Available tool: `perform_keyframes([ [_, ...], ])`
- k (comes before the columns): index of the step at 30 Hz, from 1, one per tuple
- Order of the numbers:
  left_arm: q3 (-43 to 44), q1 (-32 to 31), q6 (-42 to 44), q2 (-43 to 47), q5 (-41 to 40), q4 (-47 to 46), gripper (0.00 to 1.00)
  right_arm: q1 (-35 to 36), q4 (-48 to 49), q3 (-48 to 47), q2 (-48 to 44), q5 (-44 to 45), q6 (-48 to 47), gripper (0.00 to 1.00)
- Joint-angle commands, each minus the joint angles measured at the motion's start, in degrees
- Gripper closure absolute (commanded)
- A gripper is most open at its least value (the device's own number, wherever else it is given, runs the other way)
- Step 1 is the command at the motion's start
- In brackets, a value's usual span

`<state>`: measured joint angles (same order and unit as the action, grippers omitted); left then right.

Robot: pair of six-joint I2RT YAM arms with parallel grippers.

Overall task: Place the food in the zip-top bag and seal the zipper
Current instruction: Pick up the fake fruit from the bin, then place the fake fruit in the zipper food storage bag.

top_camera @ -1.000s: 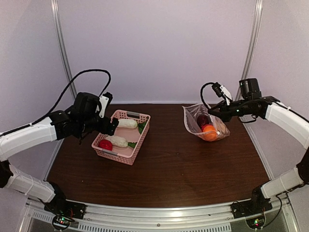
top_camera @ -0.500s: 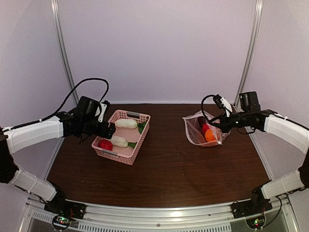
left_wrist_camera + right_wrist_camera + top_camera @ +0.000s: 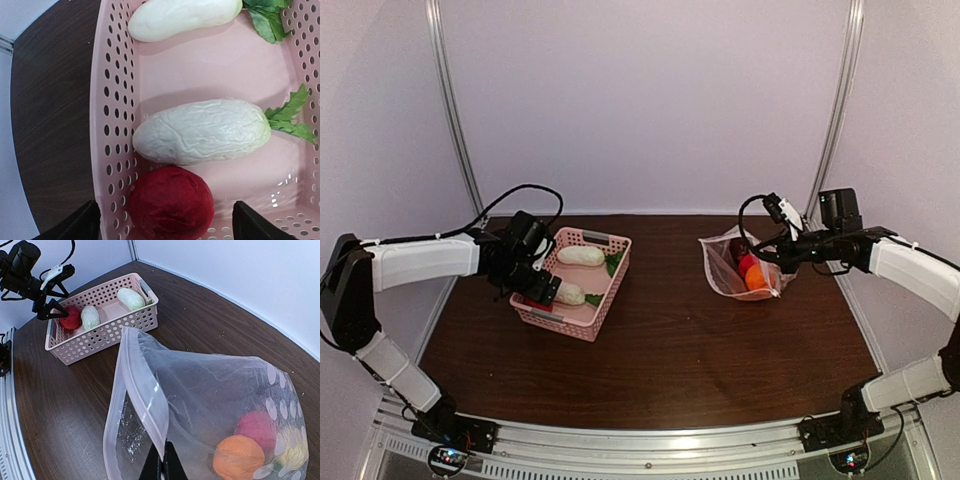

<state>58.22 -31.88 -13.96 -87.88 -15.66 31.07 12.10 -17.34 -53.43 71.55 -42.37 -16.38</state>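
Note:
The clear zip-top bag [image 3: 735,265] stands on the right of the table with its mouth open to the left; it shows large in the right wrist view [image 3: 210,405]. Inside lie an orange food [image 3: 239,456], a red one [image 3: 257,426] and a yellow one [image 3: 295,452]. My right gripper [image 3: 163,467] is shut on the bag's zipper edge [image 3: 145,400]. My left gripper [image 3: 165,225] is open, its jaws on either side of a red food [image 3: 171,202] in the pink basket [image 3: 582,318]. Two white radishes [image 3: 200,131] [image 3: 182,17] lie beside it.
The pink basket [image 3: 112,125] sits left of centre on the dark wood table [image 3: 700,350]. White walls close off the back and sides. Cables loop off both arms.
My left gripper has dropped down into the basket's near-left corner over the red food. My right gripper and the bag have barely shifted in the last half second.

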Motion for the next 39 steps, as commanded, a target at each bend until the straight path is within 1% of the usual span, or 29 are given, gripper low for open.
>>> perform_keyframes([
  [1,1.95,-0.29,0.95,-0.78,-0.17,2.83,0.07,-0.37,-0.33,-0.58,0.36,-2.57,-0.40,1.00],
  [4,2.42,-0.28,1.17,-1.32,-0.63,3.25,0.06,-0.23,1.27,-0.37,0.92,-3.53,0.88,1.00],
  [7,1.95,-0.29,0.13,-3.49,0.18,4.03,0.08,0.15,3.63,0.54,1.84,-4.92,2.72,1.00],
  [12,3.99,-0.44,-0.75,-8.43,-1.46,6.71,0.10,1.20,4.05,1.44,2.12,-4.66,2.52,1.00],
  [18,5.10,-0.44,-1.08,-9.88,-0.04,6.99,0.13,1.37,2.57,1.00,2.02,-3.51,0.67,1.00],
  [24,6.12,-0.46,-0.59,-8.00,1.76,6.72,0.28,1.39,1.72,0.78,1.74,-2.57,-0.38,1.00],
  [27,7.94,-0.47,-1.21,-5.23,4.61,7.07,0.31,1.36,1.52,0.63,1.90,-2.28,-0.53,1.00],
  [30,10.80,-0.86,-1.94,-2.34,6.25,8.66,0.32,1.34,1.52,0.69,2.24,-2.36,-0.56,1.00],
  [35,13.14,-1.15,-2.68,0.59,8.16,8.62,0.32,1.48,1.48,0.61,2.56,-2.46,-0.65,1.00],
  [39,13.09,-2.88,-2.11,1.90,15.02,3.11,0.32,1.52,1.35,0.61,2.16,-2.22,-0.79,1.00],
])
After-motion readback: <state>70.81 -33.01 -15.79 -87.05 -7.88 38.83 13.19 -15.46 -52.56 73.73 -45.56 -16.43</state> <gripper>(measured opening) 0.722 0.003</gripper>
